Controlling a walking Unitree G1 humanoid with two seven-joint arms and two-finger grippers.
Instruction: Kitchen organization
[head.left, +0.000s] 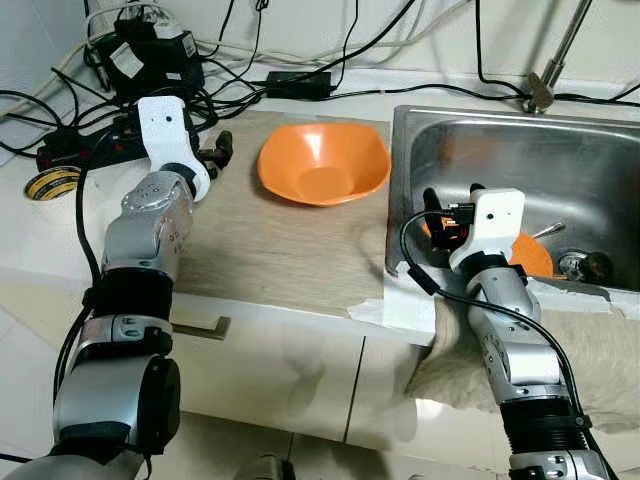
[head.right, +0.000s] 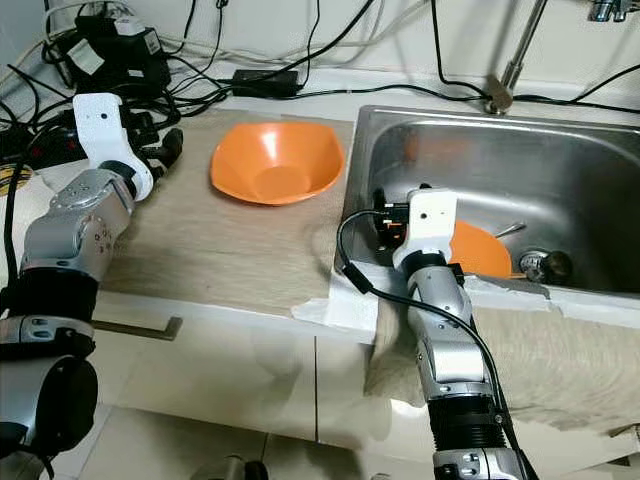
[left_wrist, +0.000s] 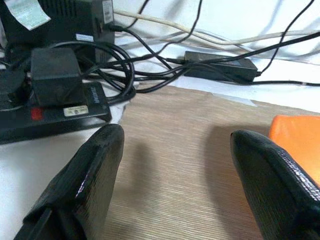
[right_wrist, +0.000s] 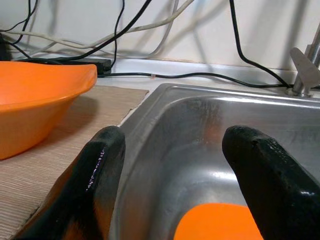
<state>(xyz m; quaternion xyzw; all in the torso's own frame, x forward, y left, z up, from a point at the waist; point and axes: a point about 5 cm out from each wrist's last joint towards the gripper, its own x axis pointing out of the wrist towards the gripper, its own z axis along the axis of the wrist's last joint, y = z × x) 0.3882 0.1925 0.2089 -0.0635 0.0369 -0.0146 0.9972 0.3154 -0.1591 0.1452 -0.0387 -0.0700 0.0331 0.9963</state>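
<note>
An orange bowl (head.left: 323, 162) stands upright on the wood-grain counter mat (head.left: 270, 250), left of the steel sink (head.left: 560, 150). A second orange dish (head.left: 530, 255) lies in the sink basin near the drain (head.left: 585, 265). My right gripper (head.left: 452, 200) hovers open over the sink's front left corner with nothing between its fingers; the right wrist view has the orange dish (right_wrist: 215, 222) below it and the bowl (right_wrist: 40, 95) to one side. My left gripper (head.left: 220, 150) is open and empty above the mat's far left edge, a little left of the bowl (left_wrist: 297, 135).
A tangle of black cables, a power strip (left_wrist: 55, 107) and adapters (head.left: 150, 50) crowds the back left of the counter. A tape roll (head.left: 50, 183) lies at the far left. The faucet base (head.left: 545, 90) stands behind the sink. A cloth (head.left: 600, 370) hangs over the counter front.
</note>
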